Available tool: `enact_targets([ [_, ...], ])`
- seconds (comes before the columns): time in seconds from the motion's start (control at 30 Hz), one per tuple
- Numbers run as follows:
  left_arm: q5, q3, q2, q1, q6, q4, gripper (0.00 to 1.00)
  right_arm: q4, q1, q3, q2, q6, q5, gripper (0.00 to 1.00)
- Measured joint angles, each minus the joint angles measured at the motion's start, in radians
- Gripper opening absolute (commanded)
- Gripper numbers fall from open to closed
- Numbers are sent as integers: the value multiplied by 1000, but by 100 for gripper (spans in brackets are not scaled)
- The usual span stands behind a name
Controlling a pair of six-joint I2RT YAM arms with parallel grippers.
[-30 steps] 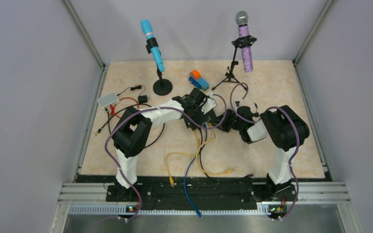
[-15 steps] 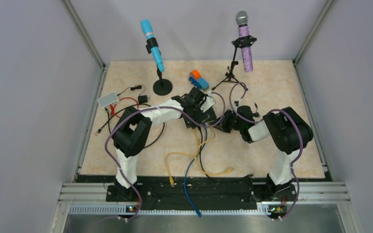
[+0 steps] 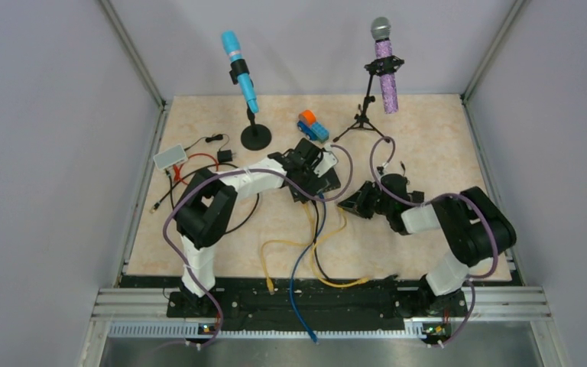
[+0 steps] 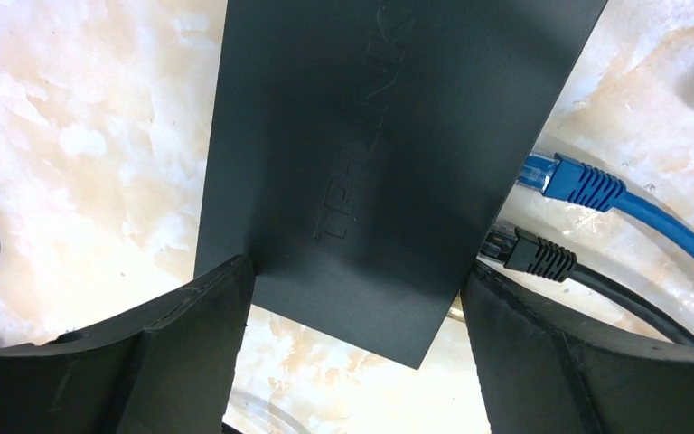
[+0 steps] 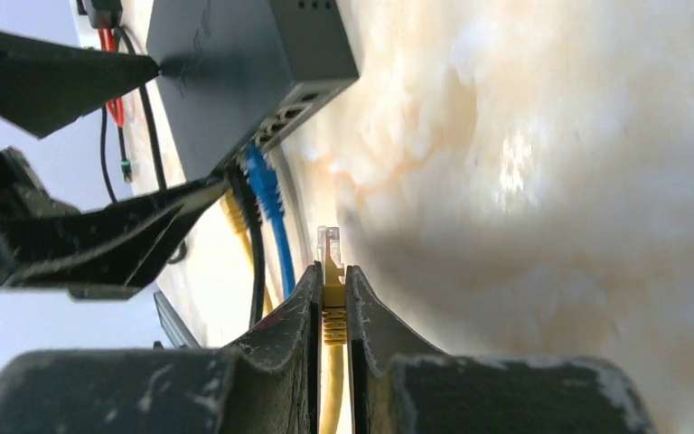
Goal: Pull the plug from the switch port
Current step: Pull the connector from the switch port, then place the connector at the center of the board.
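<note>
Right gripper (image 5: 330, 271) has moved back, pinching the yellow plug (image 5: 329, 249), out of the switch port (image 5: 294, 108); left gripper (image 4: 357, 271) is wide open at the box (image 4: 370, 136)

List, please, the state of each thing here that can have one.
switch, flat on the table
yellow plug, out of the switch
blue plug, seated in the switch
black plug, seated in the switch
left gripper, fingers wide open at the switch
right gripper, fingers shut on the yellow plug
</note>
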Motion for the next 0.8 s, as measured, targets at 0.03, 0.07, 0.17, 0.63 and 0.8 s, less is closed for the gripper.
enact_targets([
  [0.03,0,-10,-6,1,-5,8,90,-28,-2,-17,-41,-11,8,0],
  [0.07,0,-17,-11,3,-10,15,92,-54,-2,-29,-84,-20,14,0],
  [0.17,-1,-65,-43,10,-53,60,95,-116,-5,-53,-225,-46,38,0],
  [0.63,21,-215,-333,31,-228,254,99,-720,-52,35,-1085,-189,491,0],
  [0.8,26,-249,-404,37,-263,291,99,-919,-59,215,-1188,-289,717,0],
])
